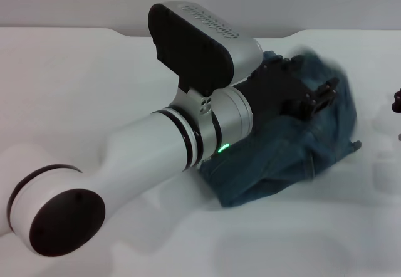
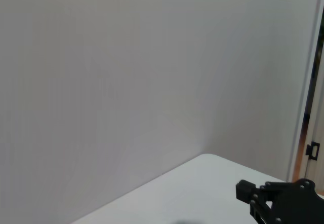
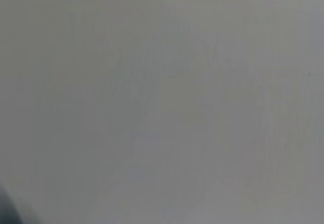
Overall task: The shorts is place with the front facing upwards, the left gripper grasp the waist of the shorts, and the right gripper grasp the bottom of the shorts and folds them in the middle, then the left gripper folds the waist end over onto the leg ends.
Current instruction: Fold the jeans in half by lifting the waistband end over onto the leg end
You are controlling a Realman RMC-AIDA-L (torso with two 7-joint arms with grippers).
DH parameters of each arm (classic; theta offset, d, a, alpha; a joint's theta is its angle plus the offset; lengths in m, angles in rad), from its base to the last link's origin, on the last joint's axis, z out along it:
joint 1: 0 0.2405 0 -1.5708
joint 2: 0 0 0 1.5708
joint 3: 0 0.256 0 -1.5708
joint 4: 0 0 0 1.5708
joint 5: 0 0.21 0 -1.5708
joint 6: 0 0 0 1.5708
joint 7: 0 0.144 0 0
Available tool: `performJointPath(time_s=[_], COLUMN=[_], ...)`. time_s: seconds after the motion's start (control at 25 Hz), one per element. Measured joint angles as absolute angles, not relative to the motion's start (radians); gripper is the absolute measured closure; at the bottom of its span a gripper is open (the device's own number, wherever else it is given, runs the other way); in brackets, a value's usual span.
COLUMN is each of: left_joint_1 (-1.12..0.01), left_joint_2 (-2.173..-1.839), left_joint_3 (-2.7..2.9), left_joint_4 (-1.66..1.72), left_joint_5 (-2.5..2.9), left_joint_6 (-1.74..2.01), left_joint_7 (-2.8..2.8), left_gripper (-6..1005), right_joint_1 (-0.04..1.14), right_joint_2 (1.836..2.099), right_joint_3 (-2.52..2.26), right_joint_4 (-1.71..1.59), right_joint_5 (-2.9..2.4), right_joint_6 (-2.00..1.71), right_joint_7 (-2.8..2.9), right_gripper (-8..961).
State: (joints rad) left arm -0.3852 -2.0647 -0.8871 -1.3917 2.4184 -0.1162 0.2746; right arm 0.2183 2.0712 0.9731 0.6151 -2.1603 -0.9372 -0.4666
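Observation:
The blue denim shorts (image 1: pixel 282 164) lie bunched and doubled over on the white table (image 1: pixel 75 89), right of centre. Their upper part is lifted off the table and blurred around my left gripper (image 1: pixel 319 98). That black claw reaches in from the left on its silver-white arm (image 1: pixel 156 145) and is partly open at a raised fold of the denim. I cannot make out the waist band or the leg hems in the heap. Only a black sliver of my right gripper (image 1: pixel 396 101) shows at the right edge, apart from the shorts. A black claw (image 2: pixel 283 198) shows low in the left wrist view.
The left arm's forearm and wrist camera hide the middle of the table and part of the shorts. Behind the table stands a pale wall (image 2: pixel 126 72). The right wrist view is plain grey.

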Motion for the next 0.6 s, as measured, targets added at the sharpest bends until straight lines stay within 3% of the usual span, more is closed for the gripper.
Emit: performJointPath(time_s=[0.4, 0.48, 0.6], left_joint_1=[-0.358, -0.336, -0.309], left_joint_2=[-2.063, -2.062, -2.060], left_joint_3=[-0.879, -0.877, -0.876], left_joint_4=[-1.397, -1.395, -1.388], left_joint_5=[2.423, 2.426, 2.427], left_joint_6=[-0.068, -0.040, -0.013], left_joint_7=[0.275, 0.276, 0.277], left_gripper=[308, 148, 150], right_joint_1=[0.184, 0.176, 0.166], right_joint_2=[2.072, 2.072, 2.071], right_joint_3=[0.950, 0.949, 0.946], right_joint_4=[0.641, 0.653, 0.690], right_joint_5=[-2.197, -2.230, -2.249], right_joint_6=[-0.956, -0.962, -0.962], right_joint_7=[-0.466, -0.465, -0.463], right_gripper=[953, 953, 953])
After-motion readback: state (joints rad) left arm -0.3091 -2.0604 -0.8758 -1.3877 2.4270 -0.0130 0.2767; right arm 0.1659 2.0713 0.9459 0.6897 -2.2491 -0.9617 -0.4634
